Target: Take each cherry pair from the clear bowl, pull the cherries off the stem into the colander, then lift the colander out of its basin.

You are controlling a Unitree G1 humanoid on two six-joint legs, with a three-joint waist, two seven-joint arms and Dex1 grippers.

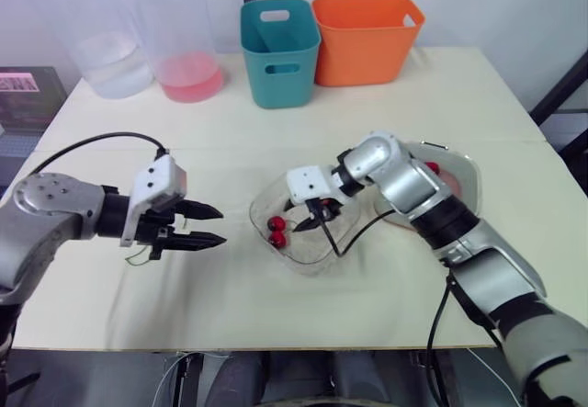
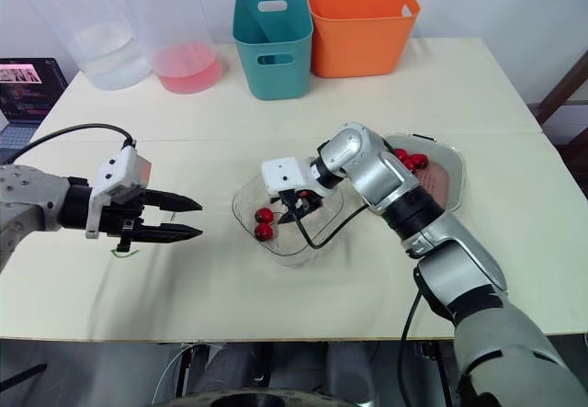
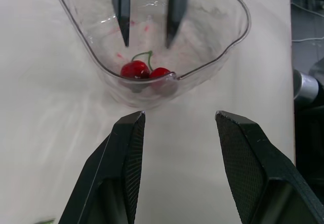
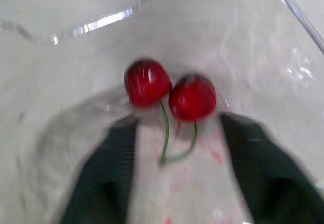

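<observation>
Right gripper (image 1: 310, 220) is down inside the clear bowl (image 3: 202, 47), fingers half open astride the cherry pair (image 1: 276, 231) on the bowl's floor. If it closes off-centre, the cherries could skid up the slick wall or get crushed. Left gripper (image 1: 220, 225) hovers half open just outside the bowl.

both arms wear smooth silver-grey shells with black bands at the joints: the left arm (image 1: 46, 212) at 9 o'clock, the right arm (image 1: 432, 207) at 4 o'clock. each wrist carries a white boxy housing (image 1: 152, 190). the left gripper (image 1: 220, 225) and right gripper (image 1: 315, 221) have slim black fingers tapering to points, their inner pads (image 3: 129, 150) finely cross-hatched. a thin black cable (image 1: 110, 135) loops over the left forearm; another runs along the right.
</observation>
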